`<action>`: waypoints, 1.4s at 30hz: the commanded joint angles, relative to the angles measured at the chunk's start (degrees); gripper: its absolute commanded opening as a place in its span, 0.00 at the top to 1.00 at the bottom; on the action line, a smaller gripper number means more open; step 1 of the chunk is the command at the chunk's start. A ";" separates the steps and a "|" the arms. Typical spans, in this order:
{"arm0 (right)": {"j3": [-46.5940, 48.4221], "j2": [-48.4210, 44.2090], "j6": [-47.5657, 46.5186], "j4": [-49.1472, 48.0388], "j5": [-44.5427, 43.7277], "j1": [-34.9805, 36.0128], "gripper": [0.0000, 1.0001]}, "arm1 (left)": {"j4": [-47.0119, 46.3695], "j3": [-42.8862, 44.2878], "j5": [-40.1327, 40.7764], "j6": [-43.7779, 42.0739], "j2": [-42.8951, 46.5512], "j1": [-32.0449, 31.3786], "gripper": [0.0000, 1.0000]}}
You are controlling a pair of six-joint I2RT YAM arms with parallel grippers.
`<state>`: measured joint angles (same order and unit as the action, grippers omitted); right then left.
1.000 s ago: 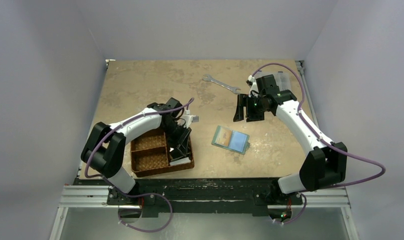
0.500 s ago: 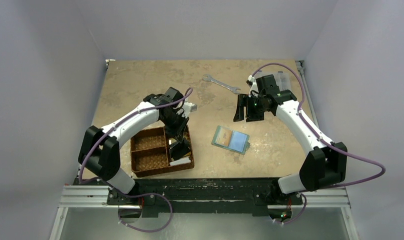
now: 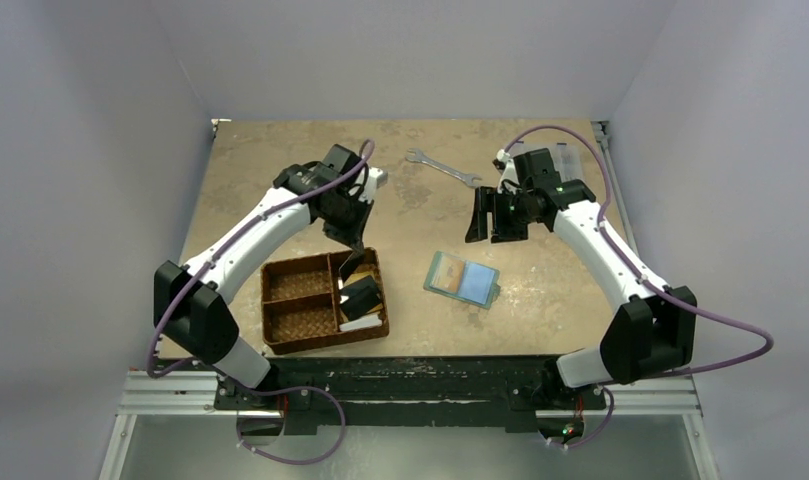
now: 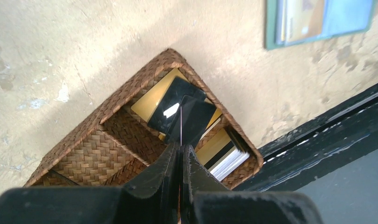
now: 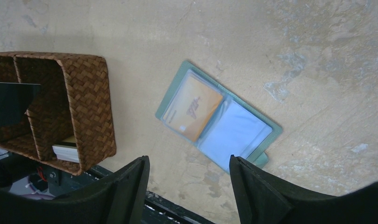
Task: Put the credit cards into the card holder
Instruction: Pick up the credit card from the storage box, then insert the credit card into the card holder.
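Though overhead obscures it, wrist view shows left pincer [image 4: 181, 145] gripping black card [image 4: 195, 122], right pincer [image 5: 188, 162] agape.

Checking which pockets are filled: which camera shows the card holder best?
The right wrist view: the card holder lies whole and open, an orange card in one pocket. The top view shows it whole but small. The left wrist view catches only a part, cut by the frame's upper edge.
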<state>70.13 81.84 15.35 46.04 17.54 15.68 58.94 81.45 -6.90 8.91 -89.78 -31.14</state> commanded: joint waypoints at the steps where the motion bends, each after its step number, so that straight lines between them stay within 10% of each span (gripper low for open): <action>1: 3.99 -2.13 0.93 -2.16 5.15 -0.05 0.28 | 3.13 5.37 1.22 5.86 3.37 0.19 1.00; 12: -11.98 -6.22 27.56 -45.54 24.50 10.71 0.24 | -6.53 3.18 0.39 16.75 17.13 0.79 1.00; 24: -28.87 -3.12 60.11 -102.60 23.42 20.25 0.24 | -31.60 -12.16 -4.95 27.37 32.32 0.75 1.00; 42: -32.76 -6.19 65.30 -112.57 19.55 21.84 0.51 | -44.46 -20.94 -9.85 37.36 39.28 0.73 1.00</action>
<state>38.09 77.82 78.65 -60.66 38.35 37.50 20.58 62.30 -14.74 42.54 -52.23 -30.74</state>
